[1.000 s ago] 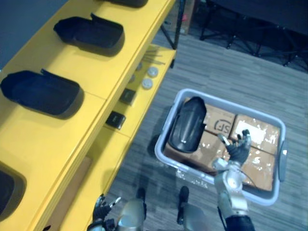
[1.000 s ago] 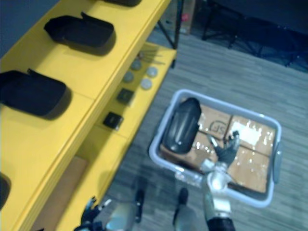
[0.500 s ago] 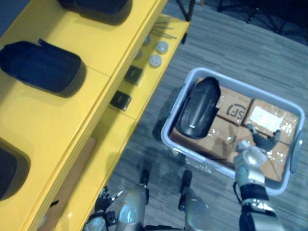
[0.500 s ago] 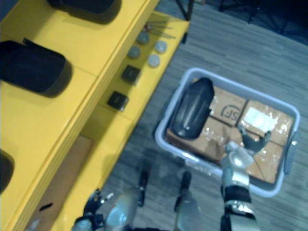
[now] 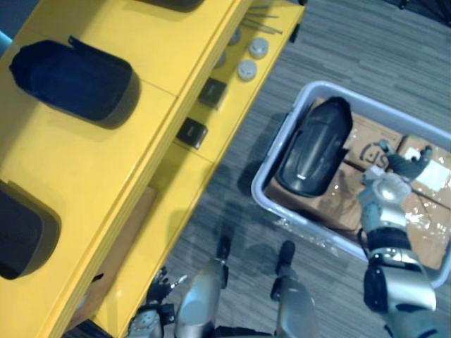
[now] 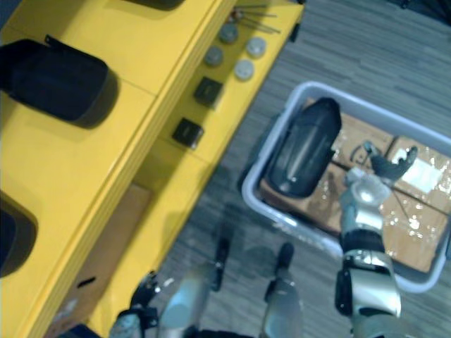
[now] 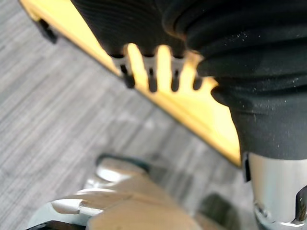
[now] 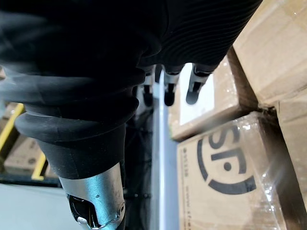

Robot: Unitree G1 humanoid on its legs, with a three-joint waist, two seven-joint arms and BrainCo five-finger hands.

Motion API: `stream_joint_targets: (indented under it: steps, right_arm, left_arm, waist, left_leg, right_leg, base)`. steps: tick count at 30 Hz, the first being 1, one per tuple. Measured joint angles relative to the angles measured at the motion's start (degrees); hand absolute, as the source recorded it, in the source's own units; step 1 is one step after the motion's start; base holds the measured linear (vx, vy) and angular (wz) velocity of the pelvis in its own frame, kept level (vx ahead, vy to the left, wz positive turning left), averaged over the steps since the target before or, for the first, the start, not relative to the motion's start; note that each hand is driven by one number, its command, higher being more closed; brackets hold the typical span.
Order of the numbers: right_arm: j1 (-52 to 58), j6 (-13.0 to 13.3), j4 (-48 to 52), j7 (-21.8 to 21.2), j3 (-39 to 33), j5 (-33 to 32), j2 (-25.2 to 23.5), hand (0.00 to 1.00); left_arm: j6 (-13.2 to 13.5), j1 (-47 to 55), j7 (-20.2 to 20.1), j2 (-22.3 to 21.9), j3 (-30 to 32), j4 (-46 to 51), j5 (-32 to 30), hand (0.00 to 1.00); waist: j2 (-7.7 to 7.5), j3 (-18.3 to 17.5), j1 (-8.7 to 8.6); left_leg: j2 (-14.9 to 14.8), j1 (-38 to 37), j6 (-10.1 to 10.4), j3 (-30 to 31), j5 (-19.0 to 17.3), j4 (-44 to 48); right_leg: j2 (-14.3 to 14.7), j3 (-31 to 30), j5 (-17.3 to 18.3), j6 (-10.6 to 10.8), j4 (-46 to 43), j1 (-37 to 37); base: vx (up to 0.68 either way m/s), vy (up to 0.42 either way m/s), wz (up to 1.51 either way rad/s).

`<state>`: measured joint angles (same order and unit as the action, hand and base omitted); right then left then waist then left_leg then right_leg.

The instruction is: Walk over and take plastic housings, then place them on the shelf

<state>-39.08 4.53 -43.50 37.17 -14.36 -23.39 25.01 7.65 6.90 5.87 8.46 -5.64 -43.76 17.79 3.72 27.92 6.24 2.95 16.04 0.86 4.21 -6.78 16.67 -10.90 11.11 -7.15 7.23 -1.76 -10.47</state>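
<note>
Plastic housing (image 5: pixel 22 234) cut off on shelf (image 5: pixel 91 165)

Directly below the right hand (image 5: pixel 399 164), taped brown cardboard boxes (image 5: pixel 338 204) form a flat floor, open from above. To its left, a long black plastic housing (image 5: pixel 315 146) lies on them against the wall of the grey plastic bin (image 5: pixel 280 141), whose rim hems in any sideways pass. The left hand (image 5: pixel 149 320) hangs just beside the yellow shelf (image 5: pixel 84 176), with grey striped floor (image 5: pixel 232 211) on its other side. On the shelf top, bare yellow separates the far black housing (image 5: pixel 74 81) from the near black housing (image 5: pixel 25 232).
</note>
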Motion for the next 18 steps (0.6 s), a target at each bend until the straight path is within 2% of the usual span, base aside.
stream_joint_targets:
  steps: [7, 18]
  right_arm:
    - [-2.3, -3.6, -4.1, -3.7, 2.3, 0.0, 2.3, 0.00]
    - [-5.4, -5.0, -5.4, -10.1, 8.3, 6.3, 3.5, 0.00]
  left_arm:
    - [0.2, -0.1, 0.2, 0.0, -1.4, -0.3, 0.3, 0.00]
    - [1.3, -0.2, 0.2, 0.0, -2.5, -1.3, 0.4, 0.00]
  waist:
    - [1.21, 0.6, 0.13]
    - [1.74, 0.9, 1.22]
  left_leg:
    - [0.0, 0.0, -0.2, 0.0, 0.3, -0.1]
    - [0.0, 1.3, 0.1, 1.4, 1.2, -0.6]
  right_leg:
    - [-0.1, 0.1, 0.1, -0.2, -0.6, -0.3]
    - [-0.1, 1.9, 0.2, -0.2, -0.6, -1.1]
  base:
    - [-0.02, 0.006, 0.00]
    - [-0.01, 0.004, 0.06]
